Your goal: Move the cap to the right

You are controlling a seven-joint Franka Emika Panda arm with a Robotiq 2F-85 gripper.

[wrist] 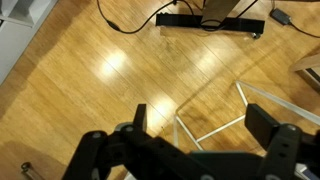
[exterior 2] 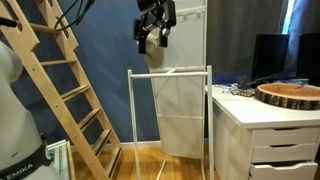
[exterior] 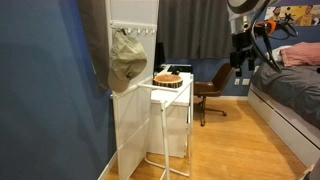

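An olive-green cap (exterior: 127,55) hangs from a hook on a white panel (exterior: 135,15), at the left in an exterior view. My gripper (exterior: 243,55) hangs in the air well to the right of it, above the floor and clear of the cap. In an exterior view the gripper (exterior 2: 152,32) is high up in front of the white panel, and I can see the cap behind it there. In the wrist view the gripper (wrist: 200,125) is open and empty, with its fingers wide apart over the wooden floor.
A white wire rack (exterior: 170,120) stands below the cap and also shows from the side (exterior 2: 170,100). A wooden slab (exterior: 168,78) lies on white drawers (exterior 2: 270,130). There are a bed (exterior: 290,90), a chair (exterior: 210,92) and a wooden ladder (exterior 2: 60,90).
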